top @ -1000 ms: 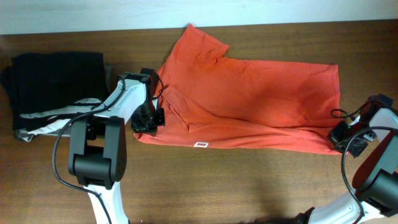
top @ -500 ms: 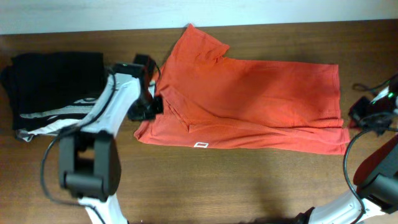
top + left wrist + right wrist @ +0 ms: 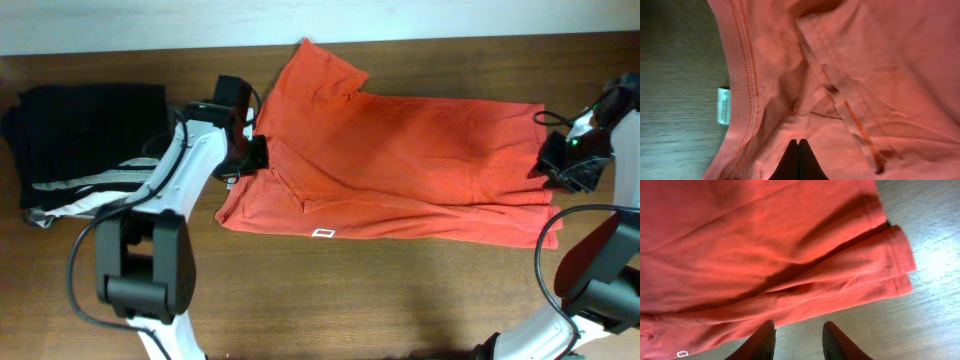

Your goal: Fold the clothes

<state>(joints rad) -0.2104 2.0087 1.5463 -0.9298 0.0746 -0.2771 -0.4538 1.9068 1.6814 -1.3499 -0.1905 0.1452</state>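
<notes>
**Orange-red T-shirt spread sideways on the table, an arm at each end**

The brown wooden table [image 3: 400, 300] fills the overhead view. Across its middle lies the orange-red T-shirt [image 3: 400, 160], flat and sideways, one short sleeve pointing to the far edge and its hem at the right end, where the cloth lies in overlapping layers. A pile of black, grey and white folded garments [image 3: 90, 130] sits at the table's left end, apart from the shirt.

The left arm [image 3: 180, 190] reaches to the shirt's left end. The left gripper [image 3: 798, 160] is over the wrinkled cloth there, jaws pressed together with nothing seen between them. The right gripper [image 3: 797, 342] is by the hem corner, jaws narrowly parted and empty, over the cloth.

A small white mark [image 3: 322, 234] shows on the shirt's near edge.
</notes>
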